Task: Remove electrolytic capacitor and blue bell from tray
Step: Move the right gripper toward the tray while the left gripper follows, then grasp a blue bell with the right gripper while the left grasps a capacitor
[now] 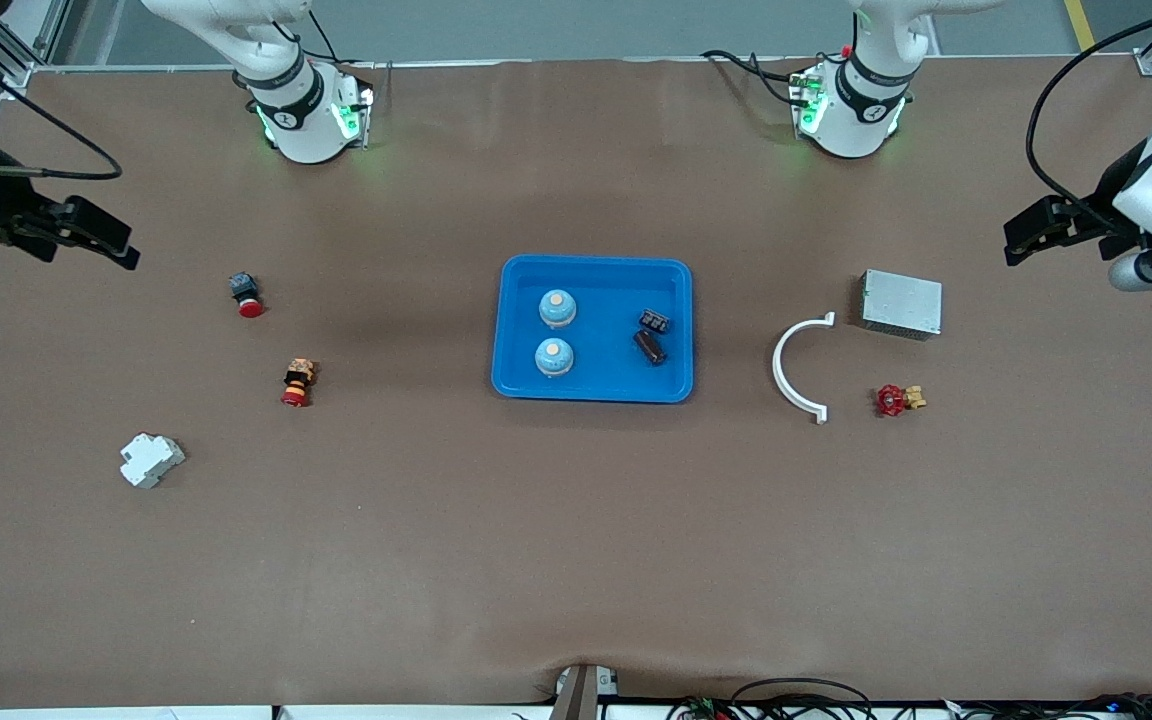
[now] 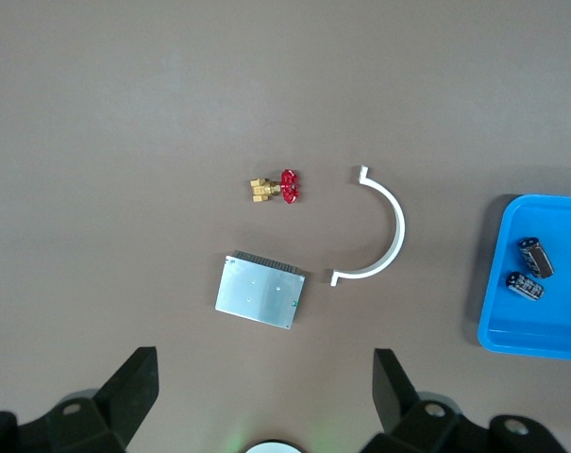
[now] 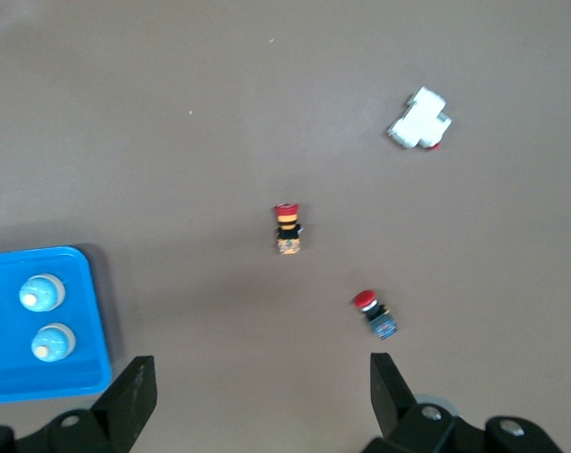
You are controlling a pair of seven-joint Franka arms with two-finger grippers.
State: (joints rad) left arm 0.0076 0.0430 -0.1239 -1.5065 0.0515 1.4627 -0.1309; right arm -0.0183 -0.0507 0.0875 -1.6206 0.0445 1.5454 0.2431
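The capacitors [image 1: 650,346] and the bells [image 1: 554,357] already lie in the blue tray [image 1: 594,390] at the middle of the table [image 1: 576,560], both pairs well apart from either gripper: two black capacitors [image 2: 530,271] sit in the tray's half toward the left arm's end, two pale blue bells [image 3: 45,317] in the half toward the right arm's end. The surface is a plain brown sheet, bare along the edge nearest the front camera, where cables and a small mount show at the rim. Going up from there, a white block [image 1: 150,460] lies toward the right arm's end, then a red-and-yellow push button [image 1: 297,383] and a red-and-black push button [image 1: 246,294], all below the right gripper [image 3: 257,396] in its wrist view. That gripper [image 1: 86,238] hangs over bare table at its end, fingers spread wide and holding nothing. Toward the left arm's end lie a red-handled brass valve [image 1: 898,399], a white curved clamp [image 1: 798,365] and a grey metal box [image 1: 901,303]. The left gripper [image 2: 261,396] hangs over the table near the box, its fingers [image 1: 1041,228] likewise wide apart and empty. Farthest from the front camera stand the two white arm bases [image 1: 301,105] with green lights, and past the table edge a grey floor with a metal frame.
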